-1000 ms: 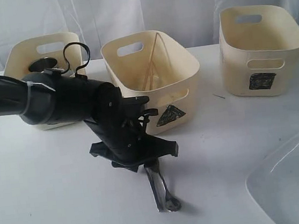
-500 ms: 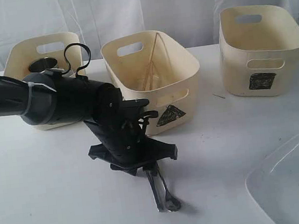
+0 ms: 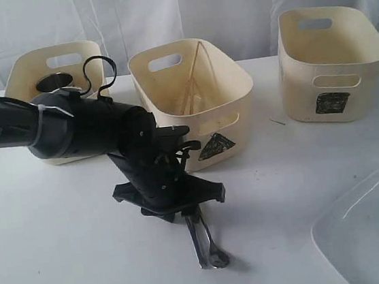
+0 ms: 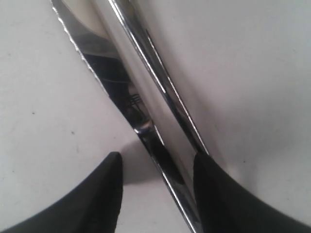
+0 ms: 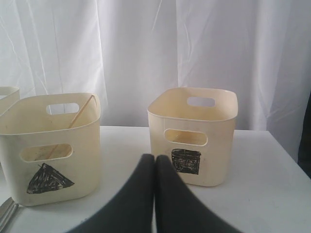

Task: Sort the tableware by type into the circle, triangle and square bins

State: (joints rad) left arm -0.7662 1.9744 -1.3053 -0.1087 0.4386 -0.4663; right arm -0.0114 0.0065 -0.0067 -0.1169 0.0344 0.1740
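Steel cutlery (image 3: 203, 242) lies on the white table, near the front. My left gripper (image 3: 192, 217) is down over it, open. In the left wrist view the two dark fingertips (image 4: 112, 167) straddle the shiny cutlery (image 4: 141, 104), which runs close beside the one finger. The triangle bin (image 3: 223, 104) holds wooden chopsticks (image 3: 192, 76). The square bin (image 3: 331, 64) stands at the right. A third cream bin (image 3: 30, 67), its mark hidden by the arm, holds a steel cup (image 3: 54, 82). My right gripper (image 5: 155, 162) is shut on nothing, facing the triangle bin (image 5: 48, 145) and square bin (image 5: 194, 131).
A large white square plate (image 3: 371, 231) lies at the front right corner of the table. White curtains hang behind the bins. The left arm's black body covers the table in front of the left bin.
The left arm has shifted only very slightly over the cutlery. The cutlery stays flat on the table.
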